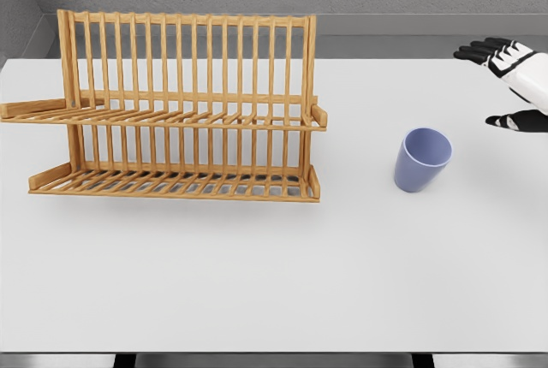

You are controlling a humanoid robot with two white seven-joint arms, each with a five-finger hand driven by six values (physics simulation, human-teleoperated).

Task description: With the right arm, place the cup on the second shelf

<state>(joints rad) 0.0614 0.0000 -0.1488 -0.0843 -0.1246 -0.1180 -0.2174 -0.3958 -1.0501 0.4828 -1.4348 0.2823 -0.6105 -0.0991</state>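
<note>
A lavender-blue cup (422, 159) stands upright on the white table (257, 274), right of centre, its mouth facing up. A wooden two-tier dish rack (175, 107) stands on the left half of the table, with an upper slatted shelf (171, 117) and a lower one (175, 183). My right hand (507, 84) hovers at the right edge, up and to the right of the cup and apart from it. Its black-tipped fingers (481, 50) are spread and hold nothing.
The table's far edge meets a grey wall behind the rack. The rack's right end (315, 120) lies about a hand's width left of the cup.
</note>
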